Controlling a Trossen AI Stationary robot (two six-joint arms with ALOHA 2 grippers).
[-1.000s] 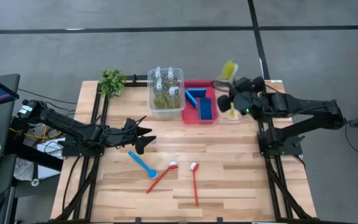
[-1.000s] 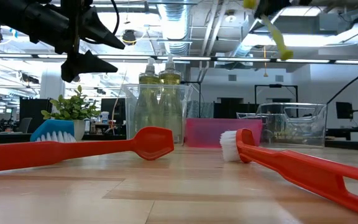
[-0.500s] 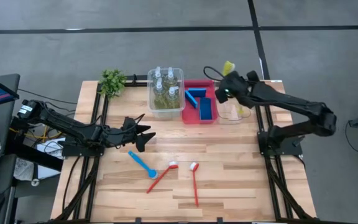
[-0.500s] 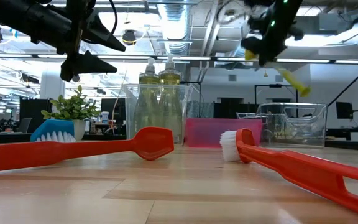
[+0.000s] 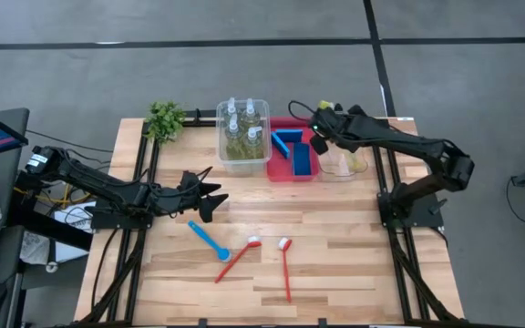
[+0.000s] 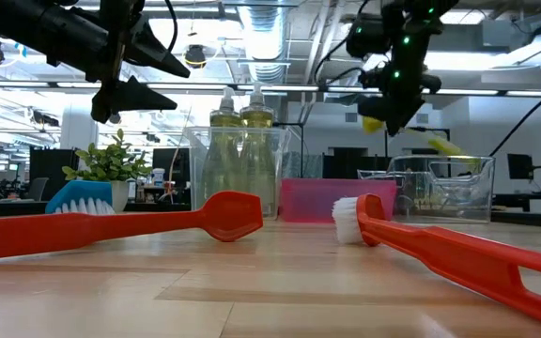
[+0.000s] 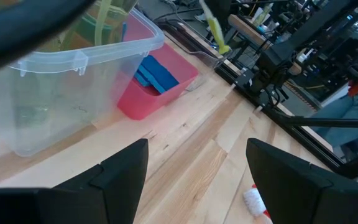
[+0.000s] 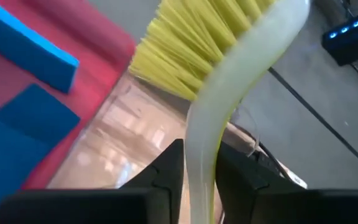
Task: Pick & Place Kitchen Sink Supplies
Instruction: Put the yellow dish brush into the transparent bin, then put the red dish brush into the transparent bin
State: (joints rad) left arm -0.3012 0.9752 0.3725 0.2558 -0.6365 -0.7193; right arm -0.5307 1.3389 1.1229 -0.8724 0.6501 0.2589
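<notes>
The right pincer [image 8: 199, 186], clamped on the yellow brush [image 8: 229, 93], holds it over the clear bin [image 5: 344, 164], handle pointing down into it.

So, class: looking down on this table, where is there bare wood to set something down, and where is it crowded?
Bare wood: the near strip beyond the red brushes, and the right side beside the clear bin. Crowded: the back edge, with plant, bottle bin and red bin; left gripper hovers over the blue brush.
</notes>
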